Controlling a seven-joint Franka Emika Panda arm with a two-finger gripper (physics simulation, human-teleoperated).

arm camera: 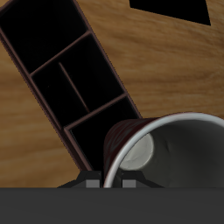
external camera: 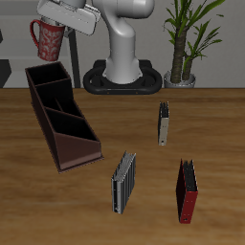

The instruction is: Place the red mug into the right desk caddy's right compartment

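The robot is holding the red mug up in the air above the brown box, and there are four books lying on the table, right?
Not quite. The gripper does hold the red mug above the desk caddy, but the exterior view shows three books, not four.

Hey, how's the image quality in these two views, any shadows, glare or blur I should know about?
Exterior view: even, soft light, no glare; the left desk caddy has dark, shadowed insides; the red mug is small but sharp. Wrist view: the mug's rim looms large and cropped; caddy compartments render almost black.
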